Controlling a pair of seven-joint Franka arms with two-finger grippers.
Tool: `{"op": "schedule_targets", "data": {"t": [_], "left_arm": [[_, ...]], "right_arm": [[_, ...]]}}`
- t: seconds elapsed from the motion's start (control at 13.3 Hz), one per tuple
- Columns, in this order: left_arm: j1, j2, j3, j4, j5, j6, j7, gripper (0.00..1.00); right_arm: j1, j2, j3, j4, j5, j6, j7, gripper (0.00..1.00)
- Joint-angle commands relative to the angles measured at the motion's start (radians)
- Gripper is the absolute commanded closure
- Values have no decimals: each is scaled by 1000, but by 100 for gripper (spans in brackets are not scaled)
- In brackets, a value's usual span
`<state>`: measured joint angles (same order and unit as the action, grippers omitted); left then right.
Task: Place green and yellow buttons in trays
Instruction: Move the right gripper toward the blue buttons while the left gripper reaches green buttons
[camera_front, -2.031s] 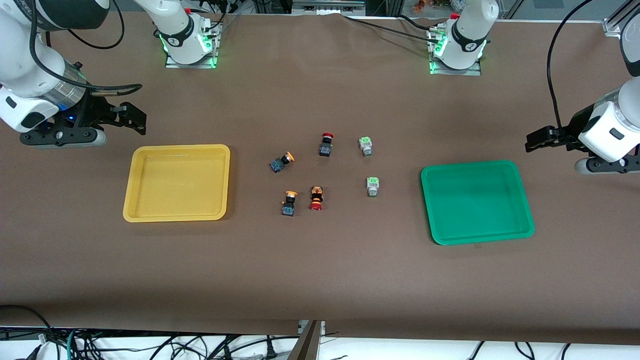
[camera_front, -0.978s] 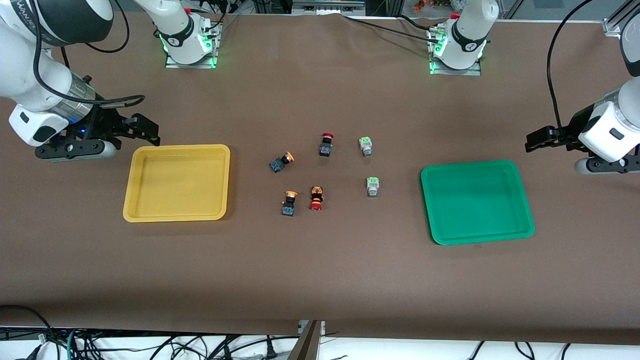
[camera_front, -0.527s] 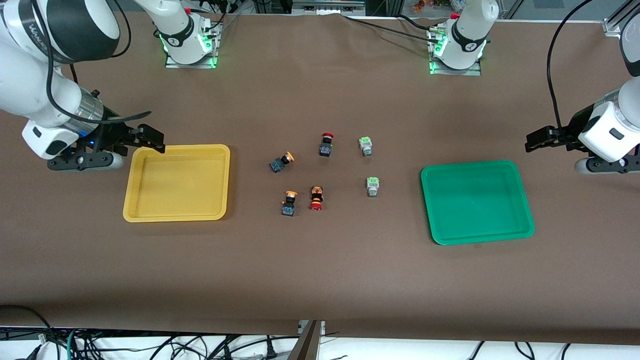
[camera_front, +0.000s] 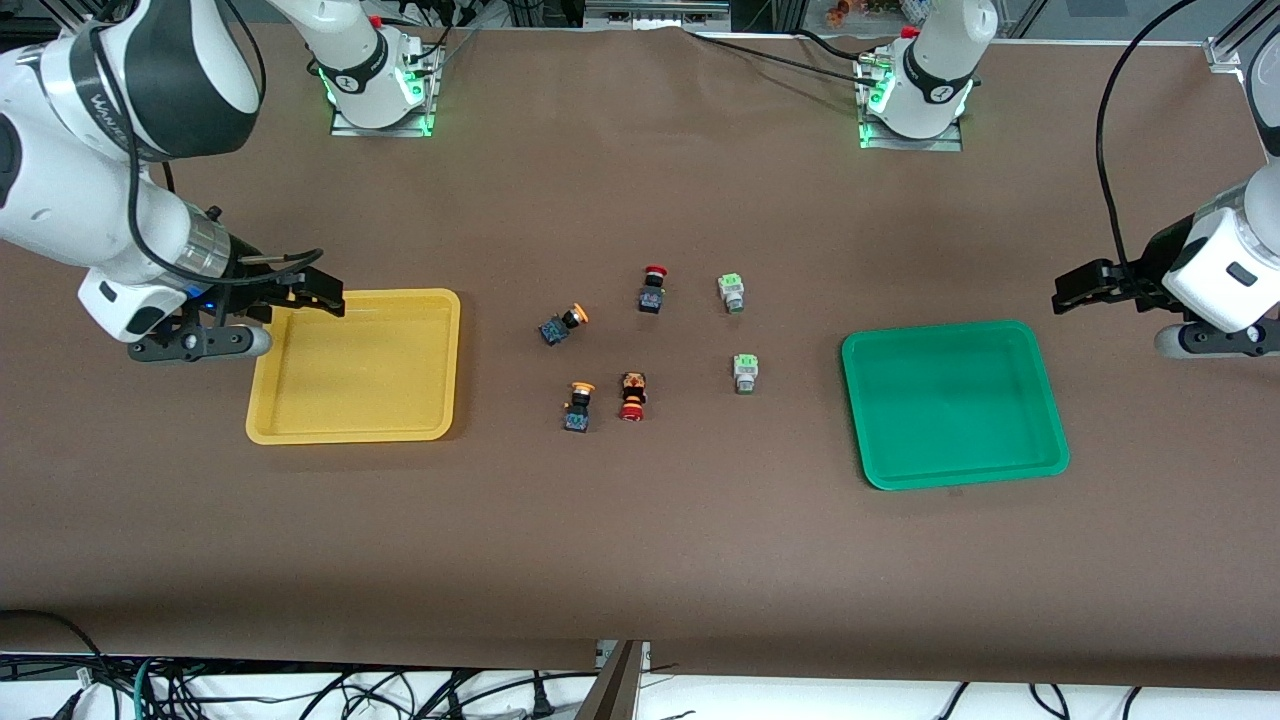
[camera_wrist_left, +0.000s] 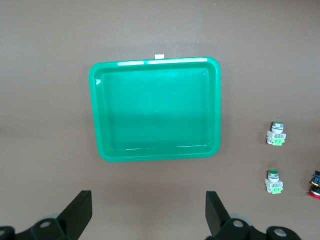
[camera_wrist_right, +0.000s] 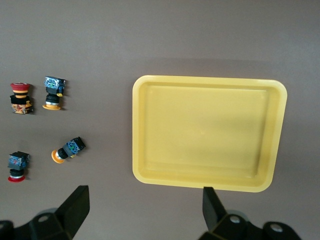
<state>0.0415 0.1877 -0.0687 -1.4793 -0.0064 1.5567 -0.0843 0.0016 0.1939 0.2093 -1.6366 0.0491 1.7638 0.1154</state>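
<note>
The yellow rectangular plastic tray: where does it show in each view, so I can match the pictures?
Front view: the yellow rectangular plastic tray lies at the right arm's end of the table, its corner under the open right gripper.
Right wrist view: it fills the middle.
Left wrist view: not in it.
Shared landmark: the tilted orange-capped button beside the tray.

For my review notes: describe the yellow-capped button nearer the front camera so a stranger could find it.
Start at the yellow tray; the button cluster lies beside it toward the green tray. The yellow-capped button sits beside a red-capped switch, and its orange-yellow cap sets it apart.
</note>
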Motion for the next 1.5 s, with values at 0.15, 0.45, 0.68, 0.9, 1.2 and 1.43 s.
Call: {"op": "schedule_targets", "data": {"t": [0.15,0.45,0.68,0.9,1.2,1.43], "left_arm": [[-51,21,-10,36,-10,-29,-1,0],[-98,55,-25,-19,-44,66,-97,0],[-95,85,-107,-140,-40,239,-190,0],[-98,154,-183,-229,-26,411,-297,0],[-143,200,-212,-326,-26,561,-362,0],[-192,243,-212,-372,-26,667,-362,0]], "right_arm": [[61,90,1,47,-107,-13,13,0],[80,96,1,44,-100,-17,18,0],[89,113,1,49,-89,-1,23,0],[165,188,1,50,-46,112,217,0],[283,361,1,69,-25,312,496,0],[349,465,1,89,-26,455,630,0]]}}
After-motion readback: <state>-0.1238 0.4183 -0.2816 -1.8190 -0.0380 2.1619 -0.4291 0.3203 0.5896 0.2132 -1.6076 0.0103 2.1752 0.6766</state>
